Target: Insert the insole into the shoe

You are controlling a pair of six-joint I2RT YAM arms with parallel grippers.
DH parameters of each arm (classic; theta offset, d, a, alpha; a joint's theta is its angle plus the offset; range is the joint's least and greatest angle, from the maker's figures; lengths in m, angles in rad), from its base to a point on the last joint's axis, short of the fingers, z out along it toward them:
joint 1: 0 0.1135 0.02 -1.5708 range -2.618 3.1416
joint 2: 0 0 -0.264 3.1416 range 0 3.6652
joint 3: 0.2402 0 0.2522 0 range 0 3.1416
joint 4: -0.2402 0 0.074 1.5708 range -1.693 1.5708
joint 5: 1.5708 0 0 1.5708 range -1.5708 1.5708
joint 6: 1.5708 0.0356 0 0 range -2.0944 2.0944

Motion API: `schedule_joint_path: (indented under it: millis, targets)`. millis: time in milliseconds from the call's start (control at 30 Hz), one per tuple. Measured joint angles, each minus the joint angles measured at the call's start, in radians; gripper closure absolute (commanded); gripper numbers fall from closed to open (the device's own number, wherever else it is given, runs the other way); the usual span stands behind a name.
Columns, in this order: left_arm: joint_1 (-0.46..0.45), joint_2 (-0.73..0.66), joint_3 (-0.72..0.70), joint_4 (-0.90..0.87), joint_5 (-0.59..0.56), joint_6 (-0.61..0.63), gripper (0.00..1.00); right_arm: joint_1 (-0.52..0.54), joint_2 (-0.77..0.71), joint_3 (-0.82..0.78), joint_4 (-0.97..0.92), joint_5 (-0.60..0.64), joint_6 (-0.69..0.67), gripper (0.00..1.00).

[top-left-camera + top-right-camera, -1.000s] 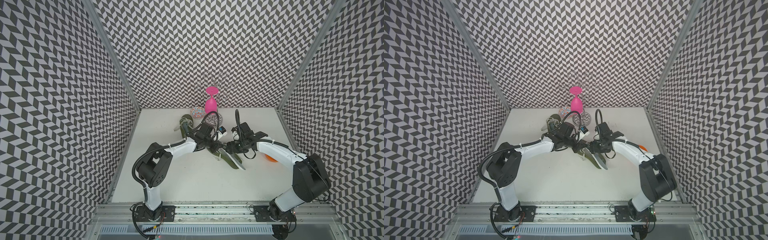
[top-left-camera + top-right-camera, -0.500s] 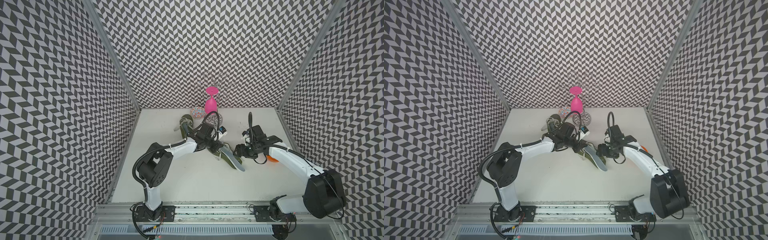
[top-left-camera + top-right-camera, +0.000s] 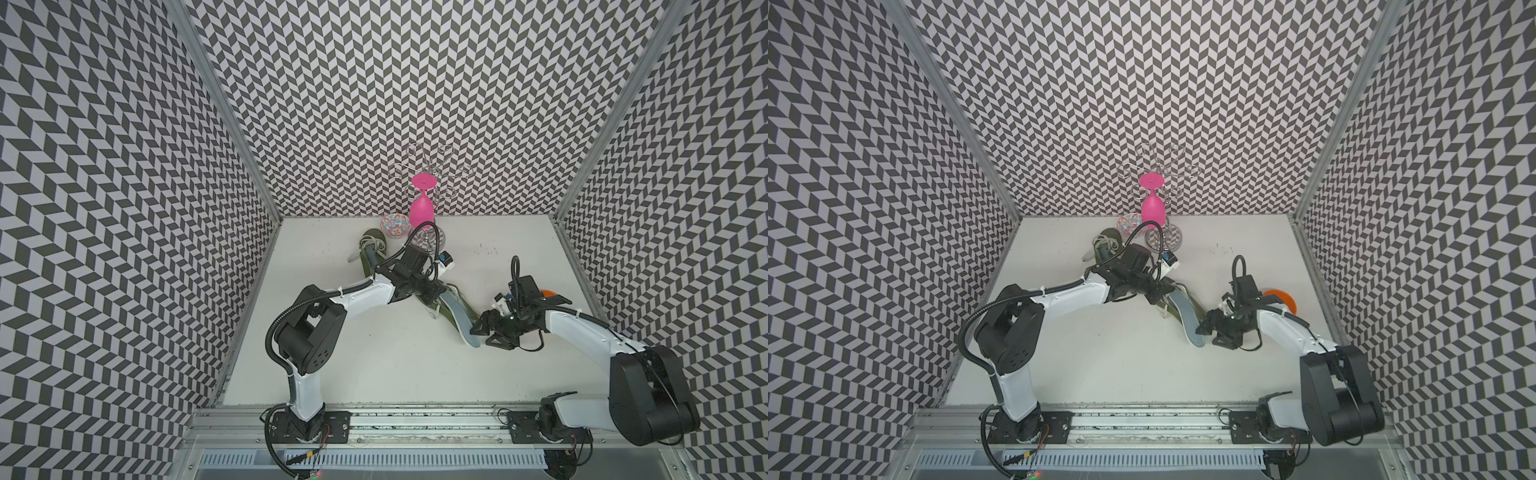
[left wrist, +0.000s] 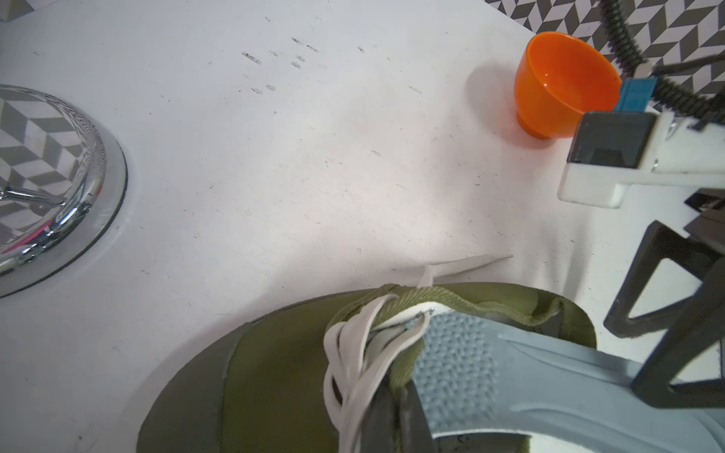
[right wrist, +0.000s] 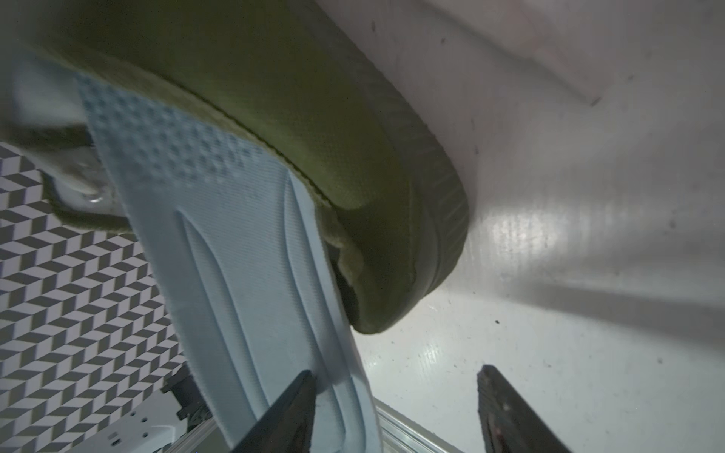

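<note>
A: Where is the insole (image 3: 459,321) sitting?
B: It is lying partway inside the olive shoe (image 3: 468,311) near the centre of the table (image 3: 374,365). Its front is tucking under the tongue and its heel end is sticking out toward 5 o'clock.
A: Why is the left gripper (image 3: 432,291) working at the laces?
B: Its fingers are pinching shut on the shoe's tongue. I judge they are holding the mouth open and bracing the shoe against a push.
A: And the right gripper (image 5: 394,374)?
B: Its fingers are standing apart around the insole's heel end, clamping nothing. I cannot tell whether either is touching it.
A: Is anything crowding them?
B: An orange cup (image 4: 565,86) is sitting at 3 o'clock, just behind the right arm. A second shoe (image 3: 370,253), a patterned bowl (image 3: 395,226) and a pink goblet (image 3: 422,210) are clustering from 11 to 12 o'clock, well apart. The heel collar seems to be blocking the insole.
</note>
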Motion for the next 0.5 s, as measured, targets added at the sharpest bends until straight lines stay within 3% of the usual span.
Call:
schedule_joint_path:
  millis: [233,500]
  targets:
    - [-0.002,0.0,0.007,-0.004,-0.016,0.0,1.0,0.0,-0.019,-0.016,0.068,-0.07,0.09,0.37]
    - [-0.002,0.008,0.027,-0.015,-0.034,0.0,1.0,0.0,-0.034,-0.077,0.138,-0.117,0.165,0.47]
